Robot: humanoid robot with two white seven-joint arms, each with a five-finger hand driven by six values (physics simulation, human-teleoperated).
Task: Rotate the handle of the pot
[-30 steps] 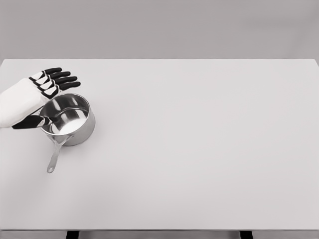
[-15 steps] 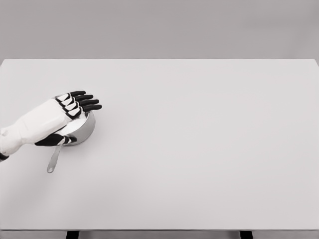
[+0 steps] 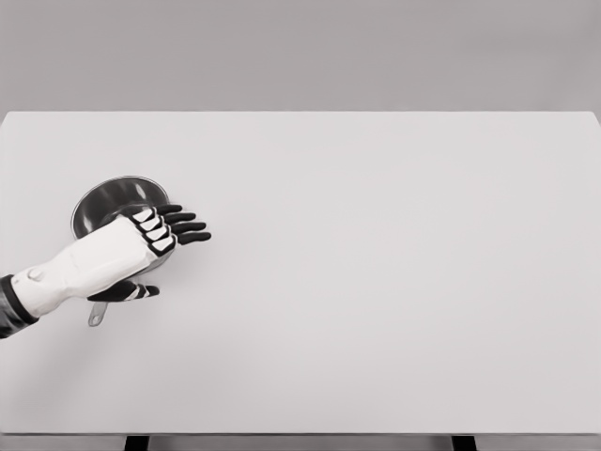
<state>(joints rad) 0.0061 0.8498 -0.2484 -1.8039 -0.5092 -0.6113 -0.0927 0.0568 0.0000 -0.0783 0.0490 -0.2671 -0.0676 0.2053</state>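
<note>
Grey backdrop behind a white bench. Steel pot stands at the bench's left side; its handle points toward the near edge, long axis running near-to-far with a slight leftward lean. Left hand hovers over the pot's near rim, fingers extended rightward, holding nothing; the handle lies just below the thumb. No right hand shows.

shiny steel pot sits upright far left on the tabletop, handle poking toward the near edge
</note>
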